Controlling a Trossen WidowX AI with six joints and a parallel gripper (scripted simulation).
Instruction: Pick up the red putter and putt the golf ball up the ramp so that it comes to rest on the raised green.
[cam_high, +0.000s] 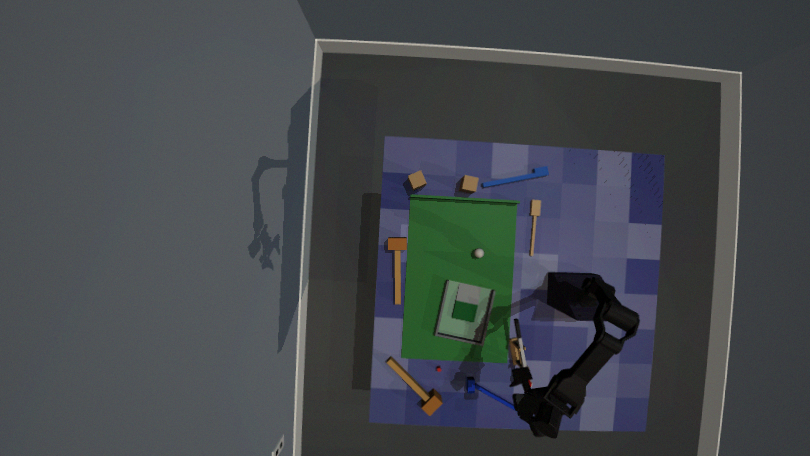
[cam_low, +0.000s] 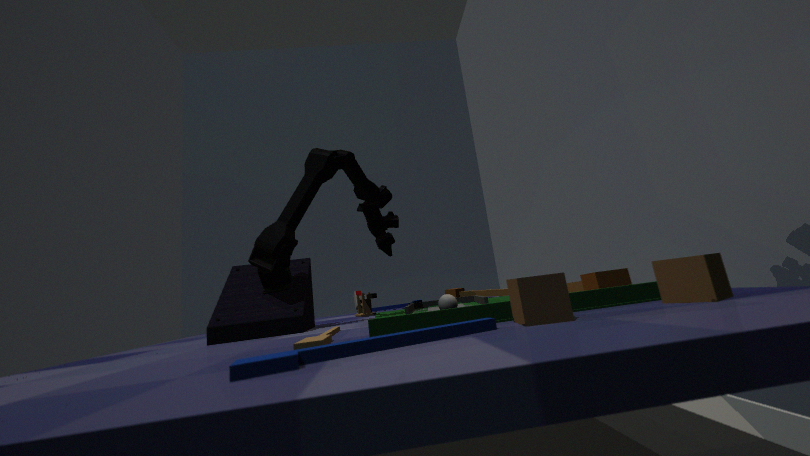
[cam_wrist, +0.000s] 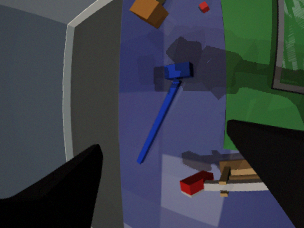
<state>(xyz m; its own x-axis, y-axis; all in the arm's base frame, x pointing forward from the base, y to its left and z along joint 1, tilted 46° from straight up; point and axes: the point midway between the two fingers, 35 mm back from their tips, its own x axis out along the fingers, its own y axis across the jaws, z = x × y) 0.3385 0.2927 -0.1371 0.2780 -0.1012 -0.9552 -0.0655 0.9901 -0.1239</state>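
1. The gripper (cam_wrist: 167, 196) hangs above the mat with its fingers spread nearly full width, holding nothing.
2. Below and between them lies the red putter (cam_wrist: 200, 182) (red head, pale shaft), on the blue checkered mat (cam_high: 595, 226) just beside the green turf (cam_high: 453, 226).
3. A blue putter (cam_wrist: 160, 118) lies near it.
4. The golf ball (cam_high: 478, 253) rests on the turf, well apart from the raised green (cam_high: 464, 310).

A tan wooden piece lies against the red putter's shaft, and a blue club (cam_wrist: 162, 113) lies just beside at ten o'clock and the green turf's edge (cam_wrist: 240, 56) at two o'clock in the wrist view.
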